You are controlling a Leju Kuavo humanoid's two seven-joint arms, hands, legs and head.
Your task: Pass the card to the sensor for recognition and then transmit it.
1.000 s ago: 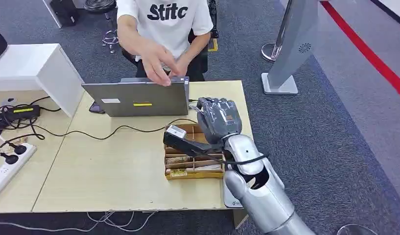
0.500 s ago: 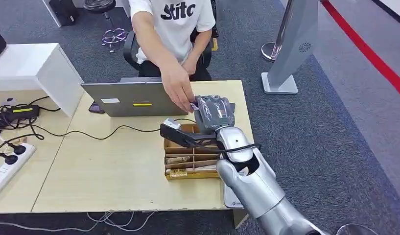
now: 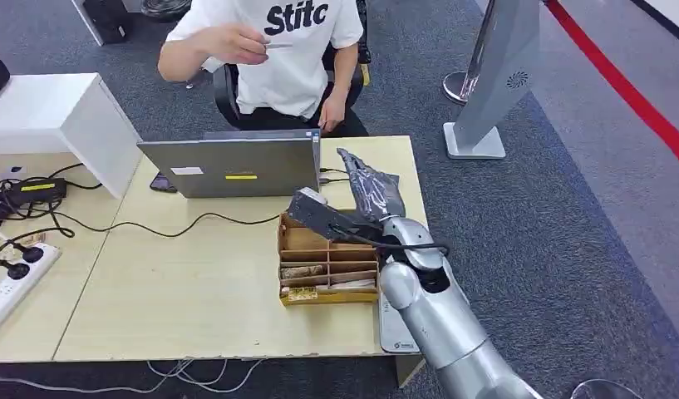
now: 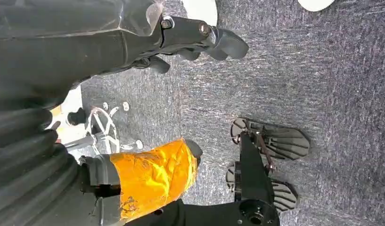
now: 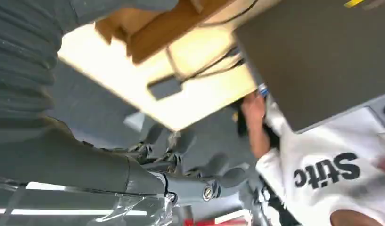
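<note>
Head view: right hand (image 3: pixel 371 189) empty, fingers apart, btwn laptop (image 3: pixel 236 173) & wooden organizer (image 3: pixel 326 259); person's hand (image 3: pixel 240 41) holds card (image 3: pixel 277 46).

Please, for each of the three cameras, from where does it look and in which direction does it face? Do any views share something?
Head view: high on the robot, facing forward and down at the table, laptop and seated person; the silver right arm and right hand show.
Left wrist view: behind the left hand, facing the carpet.
Right wrist view: behind the right hand, facing the laptop and person.
Shared: head and right wrist views both show table, laptop and person.
</note>
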